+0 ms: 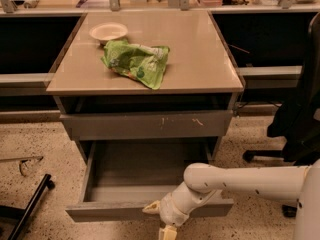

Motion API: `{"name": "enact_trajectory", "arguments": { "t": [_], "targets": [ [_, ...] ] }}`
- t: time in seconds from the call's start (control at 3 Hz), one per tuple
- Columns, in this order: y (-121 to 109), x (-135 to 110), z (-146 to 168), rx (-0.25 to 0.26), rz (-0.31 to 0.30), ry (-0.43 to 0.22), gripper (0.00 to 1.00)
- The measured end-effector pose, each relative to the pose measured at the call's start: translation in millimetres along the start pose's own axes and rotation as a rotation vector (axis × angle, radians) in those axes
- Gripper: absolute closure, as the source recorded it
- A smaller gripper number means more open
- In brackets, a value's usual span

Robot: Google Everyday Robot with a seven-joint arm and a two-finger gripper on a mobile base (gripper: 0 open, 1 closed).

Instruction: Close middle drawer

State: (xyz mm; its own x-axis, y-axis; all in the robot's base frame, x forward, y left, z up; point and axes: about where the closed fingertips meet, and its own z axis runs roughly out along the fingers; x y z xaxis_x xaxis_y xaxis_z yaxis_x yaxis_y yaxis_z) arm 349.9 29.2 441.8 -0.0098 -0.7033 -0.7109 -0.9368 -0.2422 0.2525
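The middle drawer (pixel 110 211) is pulled far out of the cabinet, and its grey tray interior (pixel 145 166) is bare. Its plain flat front faces me at the bottom of the camera view. My gripper (pixel 161 220) is at the end of the white arm (pixel 240 181), which reaches in from the right. It sits against the outer face of the drawer front, a little right of its middle. Above the drawer is the taller grey front with pale scratch marks (pixel 150 125), which is partly open. The lowest front is out of view.
A green crumpled bag (pixel 136 62) and a white bowl (pixel 108 31) lie on the cabinet top (pixel 200 54). A black office chair (pixel 300 114) stands at the right. Black legs of another object (pixel 27 209) lie on the speckled floor at the left.
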Motion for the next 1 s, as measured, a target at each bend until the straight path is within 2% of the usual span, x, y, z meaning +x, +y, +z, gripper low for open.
{"name": "enact_trajectory", "arguments": {
  "t": [0.33, 0.67, 1.0],
  "targets": [
    [-27, 4, -7, 0.059, -0.024, -0.035, 0.00],
    [-44, 7, -33, 0.151, -0.048, -0.062, 0.00],
    [-44, 7, -33, 0.151, -0.048, -0.062, 0.00]
  ]
}}
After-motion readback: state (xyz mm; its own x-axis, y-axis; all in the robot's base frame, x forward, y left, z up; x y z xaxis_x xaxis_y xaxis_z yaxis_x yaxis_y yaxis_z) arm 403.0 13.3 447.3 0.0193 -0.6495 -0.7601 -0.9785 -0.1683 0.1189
